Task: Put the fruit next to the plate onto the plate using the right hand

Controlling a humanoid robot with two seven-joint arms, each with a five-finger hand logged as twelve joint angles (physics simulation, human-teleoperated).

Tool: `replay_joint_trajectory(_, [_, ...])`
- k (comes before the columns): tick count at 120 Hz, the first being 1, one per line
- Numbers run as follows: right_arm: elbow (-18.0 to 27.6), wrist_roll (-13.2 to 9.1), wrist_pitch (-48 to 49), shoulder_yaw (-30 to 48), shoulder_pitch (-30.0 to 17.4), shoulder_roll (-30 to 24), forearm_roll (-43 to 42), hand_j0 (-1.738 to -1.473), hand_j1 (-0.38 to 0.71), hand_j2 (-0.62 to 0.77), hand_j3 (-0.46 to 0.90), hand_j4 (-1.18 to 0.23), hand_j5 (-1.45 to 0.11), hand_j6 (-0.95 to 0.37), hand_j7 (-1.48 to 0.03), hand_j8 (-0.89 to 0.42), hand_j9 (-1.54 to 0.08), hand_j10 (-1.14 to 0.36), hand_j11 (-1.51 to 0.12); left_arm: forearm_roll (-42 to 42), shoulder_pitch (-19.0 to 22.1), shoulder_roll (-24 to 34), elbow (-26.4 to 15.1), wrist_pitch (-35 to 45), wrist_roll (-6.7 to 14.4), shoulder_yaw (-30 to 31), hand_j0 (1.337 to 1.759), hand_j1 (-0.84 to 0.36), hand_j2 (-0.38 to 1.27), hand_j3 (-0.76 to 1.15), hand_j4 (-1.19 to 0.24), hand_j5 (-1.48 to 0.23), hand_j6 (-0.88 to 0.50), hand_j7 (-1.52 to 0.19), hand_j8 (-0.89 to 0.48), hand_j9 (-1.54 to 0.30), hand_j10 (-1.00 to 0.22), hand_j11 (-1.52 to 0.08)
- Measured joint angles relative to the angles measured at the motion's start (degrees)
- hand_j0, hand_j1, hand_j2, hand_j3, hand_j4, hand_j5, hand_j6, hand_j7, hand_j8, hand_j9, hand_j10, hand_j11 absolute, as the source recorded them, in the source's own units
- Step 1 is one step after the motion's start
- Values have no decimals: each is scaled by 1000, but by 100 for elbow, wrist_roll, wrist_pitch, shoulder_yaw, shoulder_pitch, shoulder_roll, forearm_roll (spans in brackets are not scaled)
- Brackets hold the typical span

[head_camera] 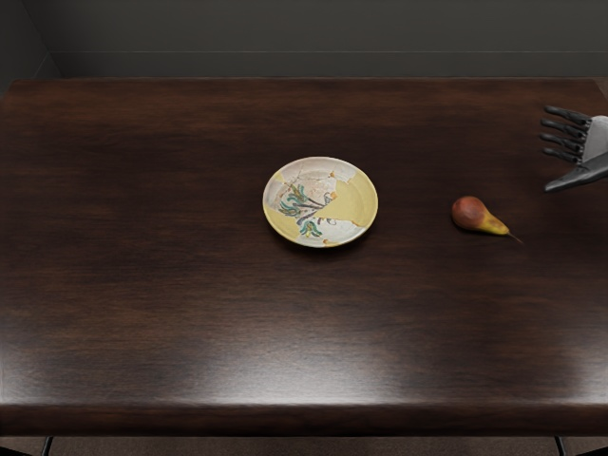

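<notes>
**Right of the plate [351, 204], the pear [472, 215] is waiting**

Beneath the plate, the dark table [142, 313] is spreading wide. The plate is sitting dead centre, showing a painted sprig and no writing. Far right of the plate, the right hand [575, 147] is hovering with fingers spread, gripping nothing, probably lining up a reach. The pear is lying on its side, well apart from the plate's right rim.

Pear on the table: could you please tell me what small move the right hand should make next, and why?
Probably bring the right hand down-left toward the pear: the hand is open, holds nothing and is apart from the pear, which lies on the table right of the plate.
</notes>
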Motion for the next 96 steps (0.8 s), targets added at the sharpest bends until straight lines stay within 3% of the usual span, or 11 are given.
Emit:
replay_joint_trajectory(18, [-4,-4,0,-10,32,5,-4,-1658,-349,2,0,0,0,1,0,1,0,1,0,0,0,0,1,-1,0,0,1658,324,4,0,-20,-27,-20,-27,-20,-27,-20,-27])
replay_joint_trajectory(32, [24,-9,0,-34,112,303,-36,-1658,-349,2,0,0,0,1,0,1,0,1,0,0,0,0,2,0,0,0,1658,324,4,0,-21,-27,-21,-27,-20,-27,-20,-27])
replay_joint_trajectory(39, [301,-104,0,-60,172,347,-88,-1658,-349,2,0,0,0,1,0,1,0,1,0,0,0,0,1,0,0,0,1658,324,4,0,-21,-27,-21,-27,-21,-27,-21,-27])
replay_joint_trajectory(44, [853,-290,0,-69,198,173,-113,-1658,-349,2,0,0,0,1,0,1,0,1,0,0,0,0,0,0,0,0,1658,324,4,0,-21,-27,-21,-27,-21,-27,-21,-27])
replay_joint_trajectory(57, [2853,-812,-137,-77,260,-734,-156,-1658,-349,2,0,0,0,0,0,0,0,0,0,0,0,0,2,0,0,0,1658,324,4,0,-21,-27,-21,-27,-21,-27,-21,-27])
replay_joint_trajectory(69, [4082,-1466,-1197,-76,363,-1131,-305,-1658,-349,2,0,0,0,0,0,0,0,0,0,0,0,0,2,0,0,0,1658,324,4,0,-21,-27,-21,-27,-21,-27,-21,-27])
replay_joint_trajectory(80, [4729,-2021,-2289,-79,474,-1340,-598,-1658,-349,1,0,-1,0,-1,0,-1,0,0,0,-1,0,0,2,0,0,0,1658,324,4,0,-21,-27,-21,-27,-21,-27,-21,-27])
replay_joint_trajectory(96, [5054,-2712,-3160,-91,618,-1368,-1272,-1658,-349,1,0,-1,0,-2,0,-1,0,-1,0,0,0,0,1,0,0,0,1658,324,4,0,-20,-27,-20,-27,-20,-27,-20,-27])
